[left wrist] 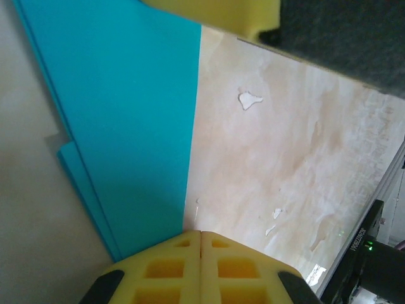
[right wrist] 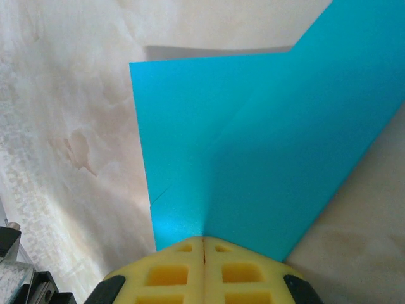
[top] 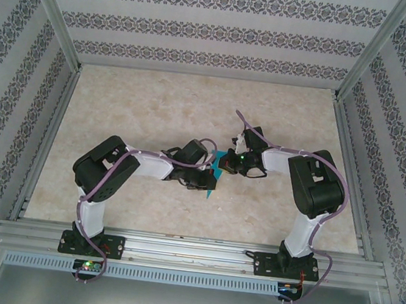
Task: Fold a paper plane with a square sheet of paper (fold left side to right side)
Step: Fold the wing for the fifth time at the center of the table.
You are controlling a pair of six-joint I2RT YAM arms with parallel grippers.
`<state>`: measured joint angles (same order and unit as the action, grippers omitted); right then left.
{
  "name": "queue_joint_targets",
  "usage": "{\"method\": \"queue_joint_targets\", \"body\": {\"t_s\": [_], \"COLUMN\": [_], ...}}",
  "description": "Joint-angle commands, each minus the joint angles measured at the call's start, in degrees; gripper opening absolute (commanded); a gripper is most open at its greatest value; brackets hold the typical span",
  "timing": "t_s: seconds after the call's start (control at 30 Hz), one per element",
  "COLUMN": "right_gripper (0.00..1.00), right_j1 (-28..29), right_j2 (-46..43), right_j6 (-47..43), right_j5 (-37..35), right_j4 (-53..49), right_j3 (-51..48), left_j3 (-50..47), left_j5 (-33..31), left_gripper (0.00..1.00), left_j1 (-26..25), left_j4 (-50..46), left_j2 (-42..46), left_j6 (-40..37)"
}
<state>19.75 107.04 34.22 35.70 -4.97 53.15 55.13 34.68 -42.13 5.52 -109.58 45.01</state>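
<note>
Gripping the sheet of paper (top: 215, 171) between two shut pincers at mid-frame overhead.
The creased teal sheet is pinched by the left pincer (left wrist: 200, 247), from which it runs to the upper left of that wrist frame, and by the right pincer (right wrist: 203, 248), from which it fans to the upper right. Both are closed flat on the paper. Its long axis is judged to lie roughly up-and-down in the overhead frame, between the arms and equally near each, over the pale worktop (top: 157, 102); the coming fold turns on one side being carried across.
</note>
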Motion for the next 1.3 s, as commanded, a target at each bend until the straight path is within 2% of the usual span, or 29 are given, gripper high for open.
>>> {"method": "queue_joint_targets", "body": {"t_s": [0.0,1.27], "right_gripper": [0.00,0.00], "right_j1": [-0.1,0.1], "right_j2": [4.7,4.4], "right_j6": [-1.3,-1.5], "right_j5": [-10.5,-9.6], "right_j4": [-7.5,-7.6], "right_j3": [-2.5,-1.4], "left_j3": [-3.9,-8.4], "left_j5": [2.0,-1.6], "left_gripper": [0.00,0.00], "left_j1": [-3.1,-6.2], "left_j4": [-9.5,-8.9], "left_j2": [-0.3,5.6], "left_j6": [1.3,4.3]}}
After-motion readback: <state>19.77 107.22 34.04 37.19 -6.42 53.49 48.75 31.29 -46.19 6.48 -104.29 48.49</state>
